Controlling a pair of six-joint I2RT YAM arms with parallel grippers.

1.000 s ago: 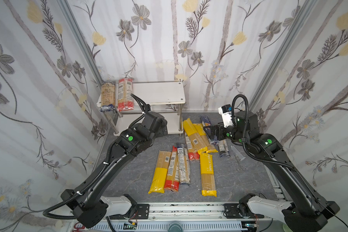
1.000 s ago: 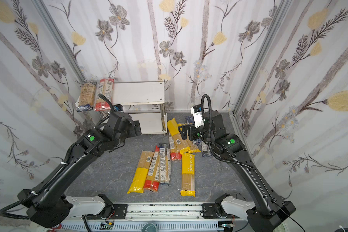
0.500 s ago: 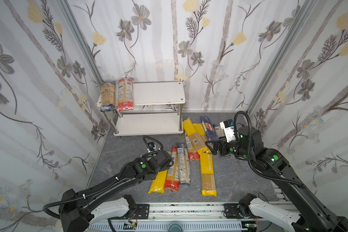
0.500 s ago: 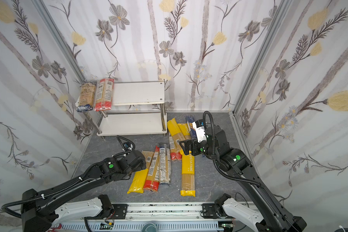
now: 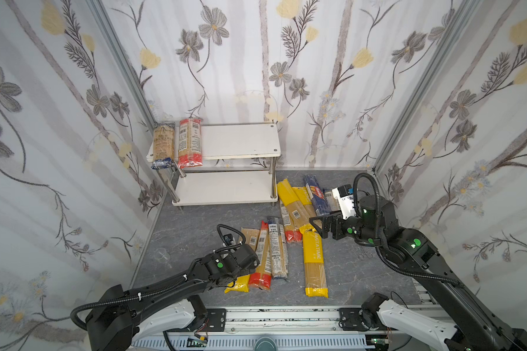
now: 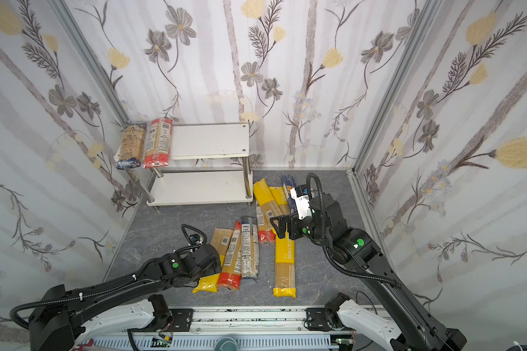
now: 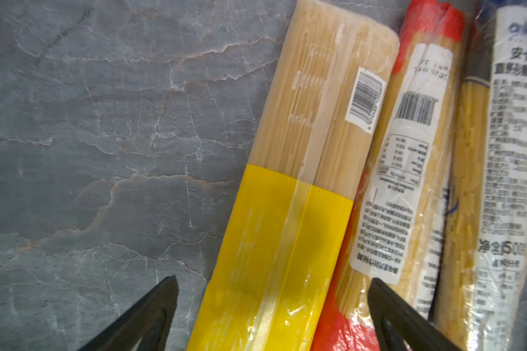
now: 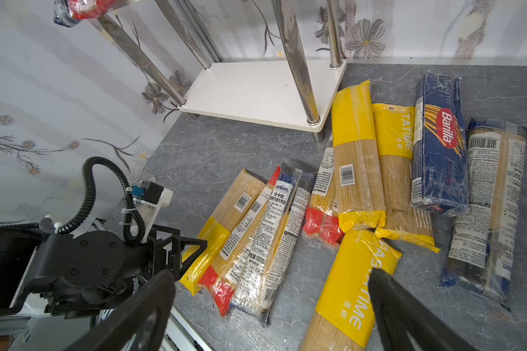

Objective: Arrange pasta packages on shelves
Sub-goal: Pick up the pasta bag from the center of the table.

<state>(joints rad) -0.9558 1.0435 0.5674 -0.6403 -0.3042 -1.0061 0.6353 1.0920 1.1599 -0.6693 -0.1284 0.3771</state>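
left claw (image 7: 273, 291) wide apart over yellow-ended packet (image 7: 286, 237); one finger overlaps red-ended neighbour (image 7: 408, 182). Shift toward bare tabletop (image 7: 89, 152) before pinching. right claw (image 8: 270, 279) apart, empty.

Pale floral-papered walls (image 5: 256, 60) close in from nine round to three o'clock, metal strips (image 5: 120, 60) at eleven and one, above a grey marbled floor (image 5: 195, 225).
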